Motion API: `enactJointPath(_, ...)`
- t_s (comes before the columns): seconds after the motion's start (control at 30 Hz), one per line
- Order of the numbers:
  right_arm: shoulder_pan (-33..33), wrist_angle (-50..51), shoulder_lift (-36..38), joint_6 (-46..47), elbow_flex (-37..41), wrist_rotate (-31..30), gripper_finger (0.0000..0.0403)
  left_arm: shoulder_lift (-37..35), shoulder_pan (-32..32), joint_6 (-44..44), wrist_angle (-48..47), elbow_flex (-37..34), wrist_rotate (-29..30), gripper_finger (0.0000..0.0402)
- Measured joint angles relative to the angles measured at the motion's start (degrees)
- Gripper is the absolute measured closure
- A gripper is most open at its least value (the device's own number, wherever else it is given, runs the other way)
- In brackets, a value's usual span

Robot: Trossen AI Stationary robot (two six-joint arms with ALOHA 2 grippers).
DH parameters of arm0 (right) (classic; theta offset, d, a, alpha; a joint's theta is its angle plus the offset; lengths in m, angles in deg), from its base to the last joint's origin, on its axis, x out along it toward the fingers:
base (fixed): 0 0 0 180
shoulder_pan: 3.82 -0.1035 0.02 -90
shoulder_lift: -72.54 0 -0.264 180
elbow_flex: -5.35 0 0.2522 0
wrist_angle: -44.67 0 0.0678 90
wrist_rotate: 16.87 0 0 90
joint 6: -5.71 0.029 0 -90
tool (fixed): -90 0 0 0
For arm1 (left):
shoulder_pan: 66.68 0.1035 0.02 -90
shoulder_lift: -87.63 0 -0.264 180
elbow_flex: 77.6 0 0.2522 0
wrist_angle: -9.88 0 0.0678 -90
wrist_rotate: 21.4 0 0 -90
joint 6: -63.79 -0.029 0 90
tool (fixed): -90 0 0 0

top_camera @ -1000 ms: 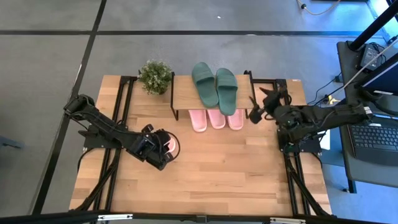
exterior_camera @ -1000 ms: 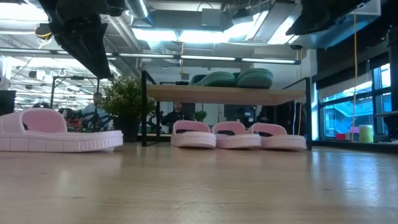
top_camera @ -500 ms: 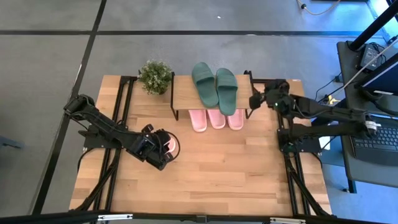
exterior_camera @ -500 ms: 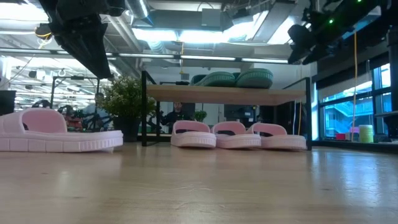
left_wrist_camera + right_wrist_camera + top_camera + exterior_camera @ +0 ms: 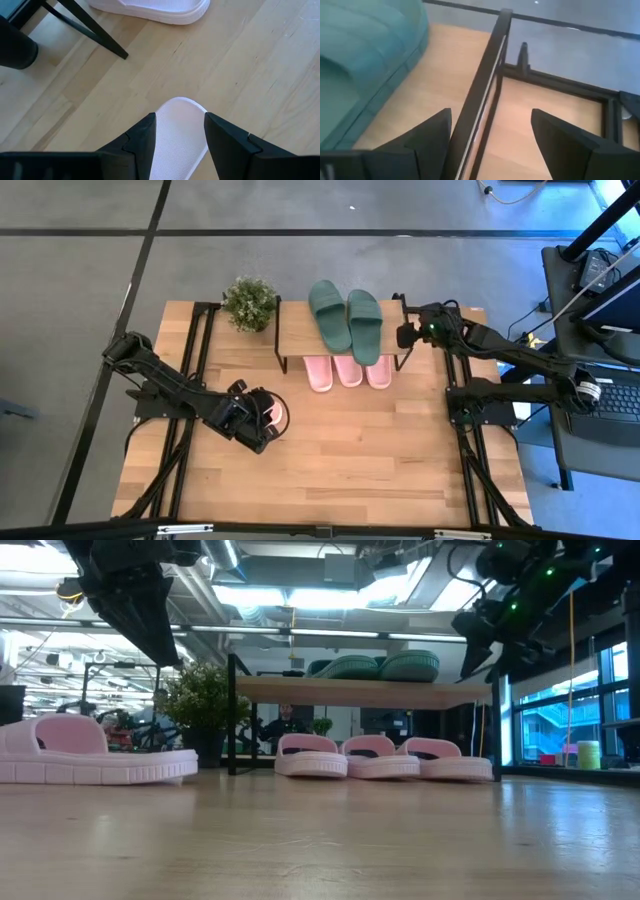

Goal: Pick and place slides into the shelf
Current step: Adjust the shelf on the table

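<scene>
A light pink slide (image 5: 277, 416) lies sole-down on the table, left of centre. My left gripper (image 5: 262, 415) hangs open above it; in its wrist view the fingers (image 5: 142, 137) show on either side of the slide's rounded end (image 5: 178, 125). In the low view the gripper (image 5: 130, 600) is well above the slide (image 5: 90, 755). Two dark green slides (image 5: 345, 320) lie on the shelf's top board (image 5: 295, 330), and three pink slides (image 5: 348, 371) stand under it. My right gripper (image 5: 403, 337) is open at the shelf's right end, astride the black side rail (image 5: 485, 85).
A small potted plant (image 5: 249, 303) stands at the shelf's left end. Black arm mounts run along both table sides (image 5: 180, 430). Bare wooden table (image 5: 360, 450) stretches from the shelf to the near edge. A laptop (image 5: 605, 395) sits beyond the right edge.
My right arm has stretched out and swung its gripper down to the shelf's right end; in the low view it comes down into the picture beside the top board. The left arm and all slides have kept still.
</scene>
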Motion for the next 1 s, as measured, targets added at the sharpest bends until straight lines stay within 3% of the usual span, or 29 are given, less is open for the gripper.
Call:
enactJointPath(0.47,4.4,-2.2,0.1,-0.5,0.0,1.3,0.0129,0.0,0.0,-0.1,0.0,0.0,0.0,0.0243)
enactJointPath(0.67,4.4,-2.4,0.1,0.0,0.0,8.5,0.0129,0.0,0.0,-1.3,0.0,0.0,0.0,0.0243)
enactJointPath(1.0,4.4,-2.4,0.1,-2.9,0.0,8.6,0.0129,0.0,0.0,-1.4,0.0,0.0,0.0,0.0243)
